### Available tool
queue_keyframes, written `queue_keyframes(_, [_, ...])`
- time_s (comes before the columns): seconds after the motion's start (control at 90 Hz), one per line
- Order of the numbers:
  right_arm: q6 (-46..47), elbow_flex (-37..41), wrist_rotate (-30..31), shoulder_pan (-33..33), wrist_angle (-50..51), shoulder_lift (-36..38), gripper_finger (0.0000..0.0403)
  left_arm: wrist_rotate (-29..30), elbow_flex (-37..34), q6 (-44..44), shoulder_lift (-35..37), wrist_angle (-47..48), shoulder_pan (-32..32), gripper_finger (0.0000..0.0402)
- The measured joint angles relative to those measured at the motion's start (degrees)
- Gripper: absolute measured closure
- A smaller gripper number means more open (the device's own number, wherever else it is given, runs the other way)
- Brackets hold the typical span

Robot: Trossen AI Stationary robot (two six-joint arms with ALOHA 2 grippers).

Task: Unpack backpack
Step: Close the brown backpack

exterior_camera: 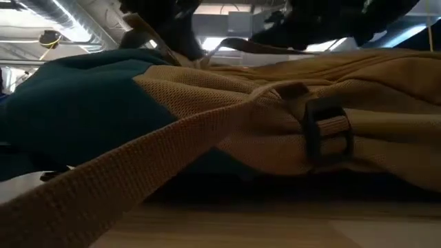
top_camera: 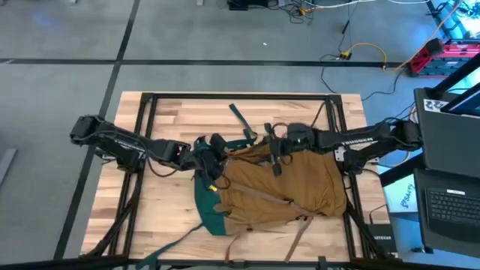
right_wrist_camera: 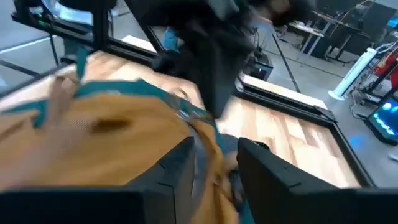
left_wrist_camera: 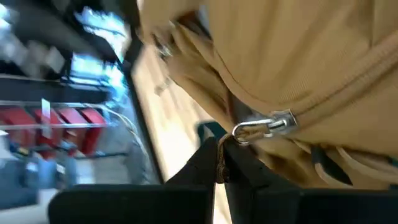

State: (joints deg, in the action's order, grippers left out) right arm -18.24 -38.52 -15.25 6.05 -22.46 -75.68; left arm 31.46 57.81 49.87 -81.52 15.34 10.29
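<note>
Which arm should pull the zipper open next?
Probably left. Its end effector appears shut on the zipper pull of the backpack. The right end effector is open at the top edge.

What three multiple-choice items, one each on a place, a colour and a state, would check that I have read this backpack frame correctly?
1. Where do the two grippers meet the backpack?
A. at its far edge, from opposite sides
B. at its near straps
C. both off the table

2. What colour is the backpack's main fabric?
A. grey
B. tan-brown, with teal-green trim
C. red

3. What is the left gripper doing?
A. hanging open above bare wood
B. holding a clear pouch
C. shut on the zipper pull

Answers:
1 A: the high view shows the left gripper and the right gripper reaching in from either side to the pack's far edge.
2 B: tan fabric with teal trim shows in the high and low views.
3 C: the left wrist view shows the fingers closed together on the cord at the metal pull.
</note>
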Motion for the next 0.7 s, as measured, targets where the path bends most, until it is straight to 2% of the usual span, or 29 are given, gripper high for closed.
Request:
queue_keyframes(0.156, [0.7,0.0,-13.81,7.86,-0.52,-0.04,0.0294,-1.63,-0.05,5.15,0.0,-6.82,-2.32,0.0401])
queue_keyframes(0.278, [8.03,-1.16,-23.74,12.32,-1.51,-0.22,0.0294,-4.96,-0.05,7.36,0.0,-9.17,-4.49,0.0401])
queue_keyframes(0.533, [23.09,-8.03,-26.69,13.47,-1.61,-0.36,0.0294,-15.82,0.74,-2.55,0.53,-11.14,-9.12,0.0401])
queue_keyframes(0.7, [33.32,-12.42,-27.23,13.5,-1.15,-1.35,0.0294,-19.14,2.33,-8.83,0.55,-11.48,-10.73,0.0401])
